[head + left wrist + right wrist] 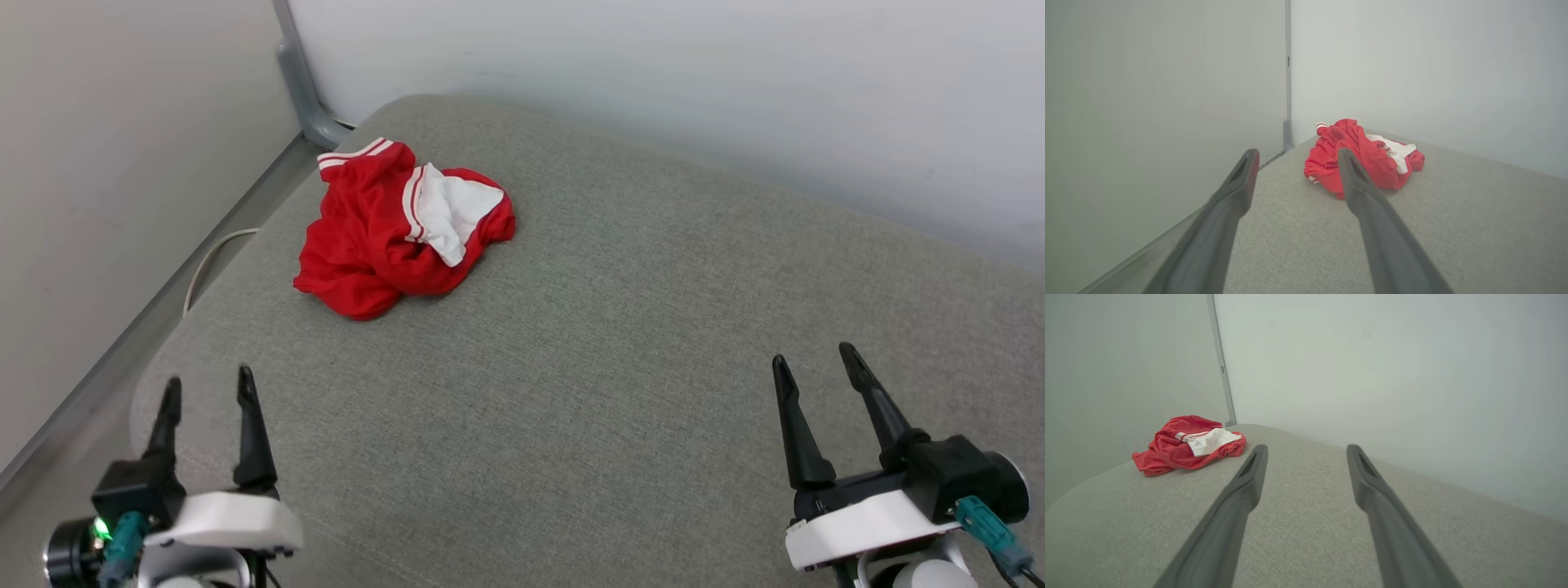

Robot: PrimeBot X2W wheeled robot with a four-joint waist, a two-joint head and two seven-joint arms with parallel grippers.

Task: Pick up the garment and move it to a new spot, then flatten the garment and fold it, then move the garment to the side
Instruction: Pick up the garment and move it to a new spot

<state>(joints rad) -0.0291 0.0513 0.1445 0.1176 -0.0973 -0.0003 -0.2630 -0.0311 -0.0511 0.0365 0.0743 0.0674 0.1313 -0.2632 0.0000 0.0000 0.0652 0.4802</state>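
Note:
The garment (384, 233) is a crumpled red heap with a white sleeve and red-and-white stripe trim, lying at the far left of a grey cushioned surface (620, 343). Any lettering is hidden in the folds. My left gripper (208, 380) hovers open at the near left, well short of the garment (1363, 157), which lies ahead past its right finger. My right gripper (810, 353) is open at the near right, far from the garment (1188, 445), with nothing between its fingers.
A pale wall runs along the back and another on the left, meeting at a grey metal post (304, 90). A white cable (208, 261) hangs in the gap by the surface's left edge. The surface's rounded front-left corner (151, 384) lies under my left gripper.

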